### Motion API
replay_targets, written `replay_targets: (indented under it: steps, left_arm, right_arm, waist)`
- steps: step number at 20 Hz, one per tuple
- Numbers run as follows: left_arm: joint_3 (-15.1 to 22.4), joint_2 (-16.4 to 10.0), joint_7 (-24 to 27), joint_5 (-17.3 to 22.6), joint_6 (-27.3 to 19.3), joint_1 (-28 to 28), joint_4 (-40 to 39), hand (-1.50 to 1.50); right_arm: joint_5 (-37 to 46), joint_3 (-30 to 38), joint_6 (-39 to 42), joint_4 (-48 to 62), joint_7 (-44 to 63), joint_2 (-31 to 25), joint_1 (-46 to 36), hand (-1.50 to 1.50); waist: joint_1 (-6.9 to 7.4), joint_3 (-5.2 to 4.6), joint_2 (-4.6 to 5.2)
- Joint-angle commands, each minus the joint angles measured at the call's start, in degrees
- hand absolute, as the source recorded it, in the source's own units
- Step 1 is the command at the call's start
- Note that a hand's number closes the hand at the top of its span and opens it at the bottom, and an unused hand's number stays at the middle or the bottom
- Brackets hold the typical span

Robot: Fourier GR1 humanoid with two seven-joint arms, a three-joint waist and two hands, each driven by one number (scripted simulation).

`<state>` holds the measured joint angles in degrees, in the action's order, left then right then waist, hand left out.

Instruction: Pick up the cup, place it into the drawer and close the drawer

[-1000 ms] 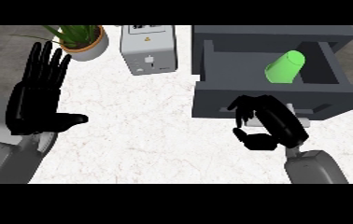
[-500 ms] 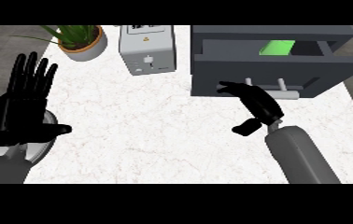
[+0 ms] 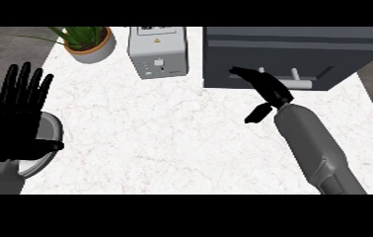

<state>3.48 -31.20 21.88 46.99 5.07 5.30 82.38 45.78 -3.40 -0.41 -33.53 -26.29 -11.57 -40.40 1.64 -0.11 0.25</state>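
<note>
The white marble tabletop (image 3: pixel 167 127) fills most of the frame. At the upper right stands a dark grey cabinet, and its drawer (image 3: pixel 241 68) looks pushed in, the front flush with the body and a pale handle (image 3: pixel 300 82) across it. The cup does not show anywhere; it may be inside the drawer, but that cannot be told from this view.

The grey right forearm (image 3: pixel 313 142) runs up from the lower right corner. The right hand (image 3: pixel 266 85) is stretched out wide, its fingers straight and pointing to the upper left, with the tips at the drawer front just left of the handle and the thumb hanging down. It holds nothing.

The left hand (image 3: pixel 23 112) rests at the left edge, wide open, fingers up, partly covering a round grey dish (image 3: pixel 47 132). At the upper middle stands a grey box-shaped appliance (image 3: pixel 157 53), with a potted plant (image 3: pixel 89 41) to its left.
</note>
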Motion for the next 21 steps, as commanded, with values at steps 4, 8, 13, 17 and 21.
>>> replay_targets:
  steps: [4, 8, 13, 17, 21]
  left_arm:
    - [0.28, 2.31, -0.81, -1.19, 0.91, 2.79, -2.03, -1.5]
    - [-0.99, 0.76, -1.92, -0.44, 2.91, 1.56, -0.33, -1.5]
    - [-0.7, 1.43, -1.72, -1.4, 3.31, 4.29, -3.28, -1.5]
    - [0.19, 2.74, -0.51, -3.15, 1.55, 2.46, -0.66, -1.5]
    - [-0.76, 1.81, -0.95, -3.42, 2.34, 3.54, -2.15, -1.5]
  right_arm:
    - [-0.03, 4.34, 1.93, 16.9, -4.98, -4.88, -11.22, -1.5]
    - [-0.87, 6.39, -0.2, 20.84, -6.81, -5.46, -12.99, -1.5]
    - [-0.99, 6.99, 3.21, 22.69, -7.68, -8.74, -17.22, -1.5]
    - [-1.34, 7.61, 5.6, 24.17, -7.93, -11.44, -18.62, -1.5]
    - [-0.82, 7.2, 3.15, 25.35, -8.42, -8.9, -17.58, -1.5]
  waist:
    - [1.21, 0.24, 1.09]
    - [1.85, 0.28, 1.14]
    - [2.63, 0.31, 1.98]
    - [3.74, 0.37, 1.9]
    - [2.96, 0.31, 1.72]
